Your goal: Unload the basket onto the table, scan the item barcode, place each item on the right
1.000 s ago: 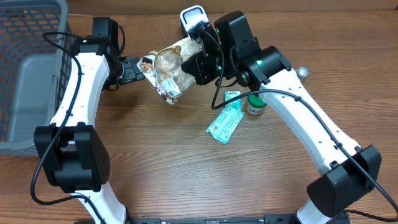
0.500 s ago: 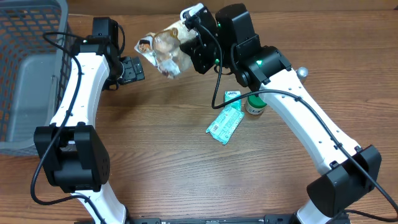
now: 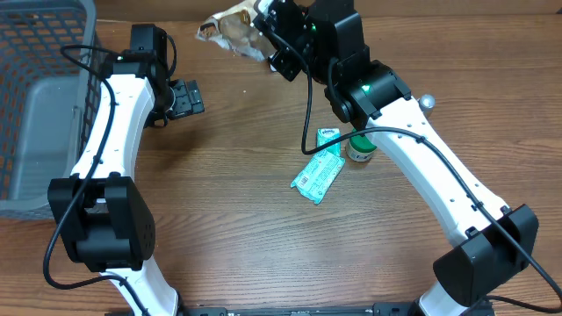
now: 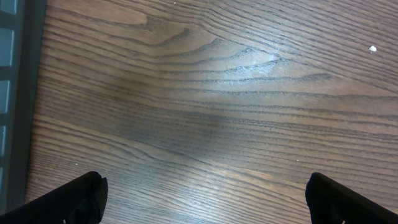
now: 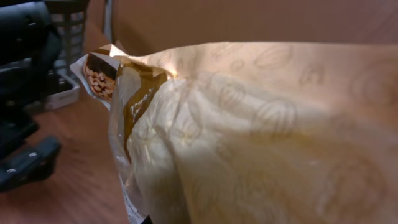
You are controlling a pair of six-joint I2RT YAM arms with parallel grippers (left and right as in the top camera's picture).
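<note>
– Plastic snack bag [image 3: 230, 28]: where do you have it?

– I have it at the far edge of the table [image 3: 246, 246], at the top of the overhead view. It is tilted, with its printed corner pointing toward the left arm. My right gripper [image 3: 266, 31] is clamped on the bag's right end. In the right wrist view the bag [image 5: 249, 124] fills over half the picture, pale and crinkled with a brown-and-gold band, so I cannot see the fingers there.

– And the left side?

– My left gripper [image 3: 186, 96] is released, its 2 fingers [image 4: 81, 199] spread wide with nothing between them. It hangs over bare wood, just beside the grey basket [image 3: 35, 105], whose wall shows at the left edge of the left wrist view. It is well apart from the bag.

– Anything else on the table?

– 3 green things sit together under my right arm: a flat packet [image 3: 318, 175], a small box [image 3: 327, 135] at its far end, and a green-lidded jar [image 3: 360, 147] just beside the box. All 3 are well apart from the bag.
</note>
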